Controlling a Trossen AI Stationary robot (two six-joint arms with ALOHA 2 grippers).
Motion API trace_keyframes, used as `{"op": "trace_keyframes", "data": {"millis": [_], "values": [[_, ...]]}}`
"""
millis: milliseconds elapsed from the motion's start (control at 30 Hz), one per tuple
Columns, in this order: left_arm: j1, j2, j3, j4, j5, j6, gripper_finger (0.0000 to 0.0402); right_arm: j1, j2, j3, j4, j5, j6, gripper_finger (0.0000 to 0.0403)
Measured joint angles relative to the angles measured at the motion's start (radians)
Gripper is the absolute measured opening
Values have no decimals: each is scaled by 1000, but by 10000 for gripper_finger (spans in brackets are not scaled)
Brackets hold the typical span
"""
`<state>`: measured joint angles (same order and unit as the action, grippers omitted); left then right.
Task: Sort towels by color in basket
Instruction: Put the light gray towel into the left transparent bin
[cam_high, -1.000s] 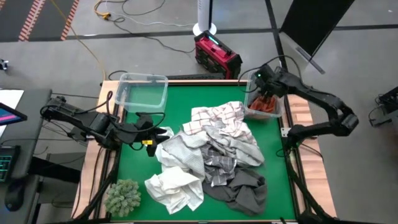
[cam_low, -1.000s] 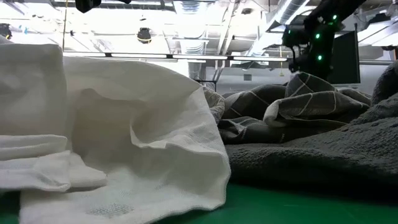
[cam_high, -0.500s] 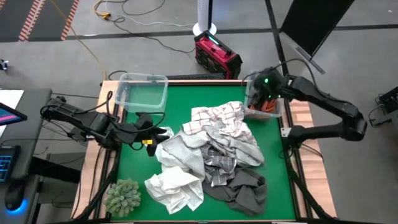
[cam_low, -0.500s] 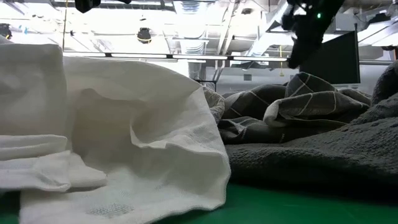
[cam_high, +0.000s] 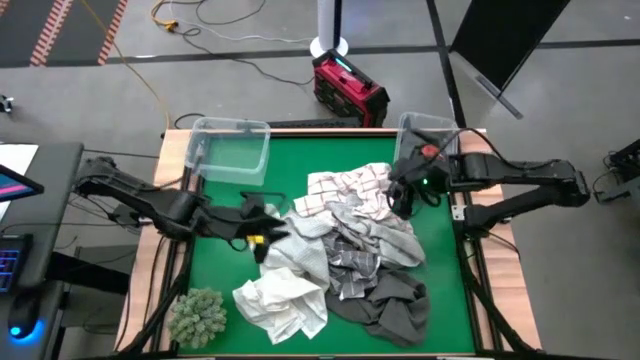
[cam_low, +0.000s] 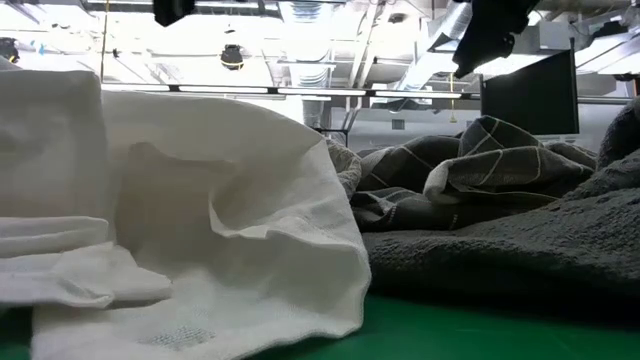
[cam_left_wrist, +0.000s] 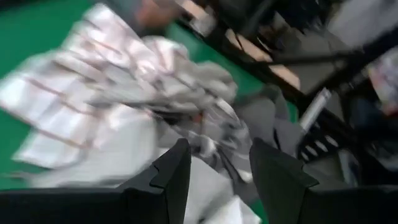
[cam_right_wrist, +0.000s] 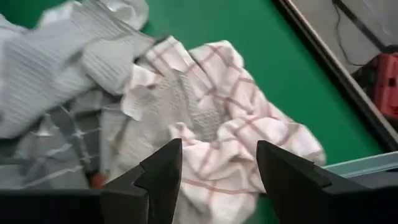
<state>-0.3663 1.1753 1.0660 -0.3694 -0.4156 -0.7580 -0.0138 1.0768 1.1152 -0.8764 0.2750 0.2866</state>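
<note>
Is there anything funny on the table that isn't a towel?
Yes: a fuzzy grey-green clump sits alone at a table corner, apart from the towel pile. It looks like no cloth, so it seems out of place.

Your right gripper (cam_high: 398, 197) has swung away from the clear bin (cam_high: 432, 128) at the bench's far right corner and now hangs over the checked towel (cam_high: 350, 190), fingers apart and empty. Your left gripper (cam_high: 268, 226) has pushed forward to the edge of the towel pile (cam_high: 335, 250).

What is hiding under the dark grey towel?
The dark grey towel lies on the green table, with a checked grey towel overlapping its upper edge. Anything underneath it is covered, so I can't tell.
</note>
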Motion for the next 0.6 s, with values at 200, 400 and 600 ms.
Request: {"op": "trace_keyframes", "data": {"millis": [200,400,600], "values": [[8,141,0,5,204,46,155,120,-19,0,8,9,134,234],[8,272,0,-9,265,215,155,199,-2,0,25,78,195,234],[8,384,0,-25,259,325,155,246,9,0,50,93,276,234]]}}
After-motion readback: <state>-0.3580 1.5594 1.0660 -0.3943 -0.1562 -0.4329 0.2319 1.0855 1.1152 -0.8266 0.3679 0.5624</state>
